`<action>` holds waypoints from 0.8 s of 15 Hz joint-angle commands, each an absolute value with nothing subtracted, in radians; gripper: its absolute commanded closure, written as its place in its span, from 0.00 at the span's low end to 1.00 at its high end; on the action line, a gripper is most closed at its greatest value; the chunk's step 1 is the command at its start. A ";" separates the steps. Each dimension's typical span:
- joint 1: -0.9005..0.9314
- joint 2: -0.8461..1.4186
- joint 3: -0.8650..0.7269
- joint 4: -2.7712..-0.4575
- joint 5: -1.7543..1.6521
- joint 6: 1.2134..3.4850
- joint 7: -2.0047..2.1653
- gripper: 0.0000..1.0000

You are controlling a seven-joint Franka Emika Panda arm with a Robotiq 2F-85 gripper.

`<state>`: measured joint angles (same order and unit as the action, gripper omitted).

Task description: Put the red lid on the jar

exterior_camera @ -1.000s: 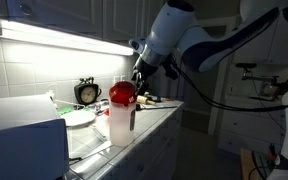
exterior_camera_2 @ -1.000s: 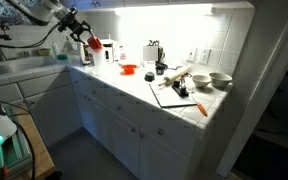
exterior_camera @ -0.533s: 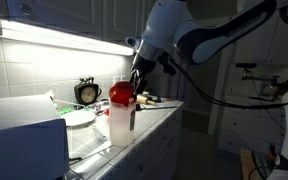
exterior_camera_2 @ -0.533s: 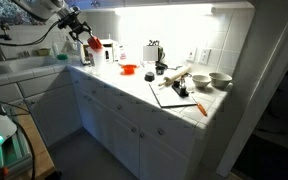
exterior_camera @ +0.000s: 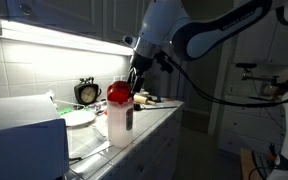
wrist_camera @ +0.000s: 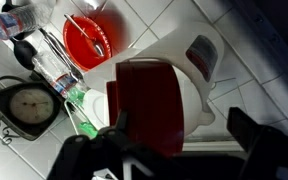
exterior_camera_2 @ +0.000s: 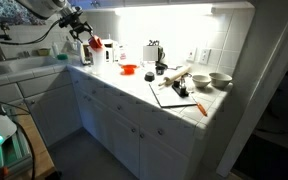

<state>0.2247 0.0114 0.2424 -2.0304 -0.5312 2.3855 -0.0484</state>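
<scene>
The jar (exterior_camera: 118,122) is stood upright on the counter (exterior_camera: 156,116), so that its mouth is offered straight up to the arm; the red lid (exterior_camera: 118,93) is found right at that mouth, above the whitish body, and is seen slightly tilted rather than flat; it is resting on the jar, not held over it. The gripper (exterior_camera: 136,76) is set above and to the right of the lid, at a slant, which is judged to leave the jar's left and near sides free. In the wrist view the lid is framed between the two dark fingers (wrist_camera: 104,150), with the jar's wall and small dark label showing past it to the right; the jaws are seen spread fairly wide, the lid lying close to the left one with a gap towards the right one, so it is not yet pinched. A clock (exterior_camera: 87,92) and a plate (exterior_camera: 79,118) are set farther left, apart from the jar, so no obstruction is expected from them. The step in hand is judged to be the approach to the lid and the closing of the jaws on it; a knock against the lid could tip the light jar, so a careful, centred approach is called for.
</scene>
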 commanded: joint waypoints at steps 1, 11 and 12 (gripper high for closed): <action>0.231 0.017 0.241 -2.015 -0.496 2.366 -0.073 0.00; 0.240 -0.008 0.251 -2.031 -0.471 2.366 -0.068 0.00; 0.241 -0.009 0.251 -2.032 -0.466 2.367 -0.073 0.00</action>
<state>0.2340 0.0022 0.2500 -2.0305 -0.5061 2.3854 -0.0484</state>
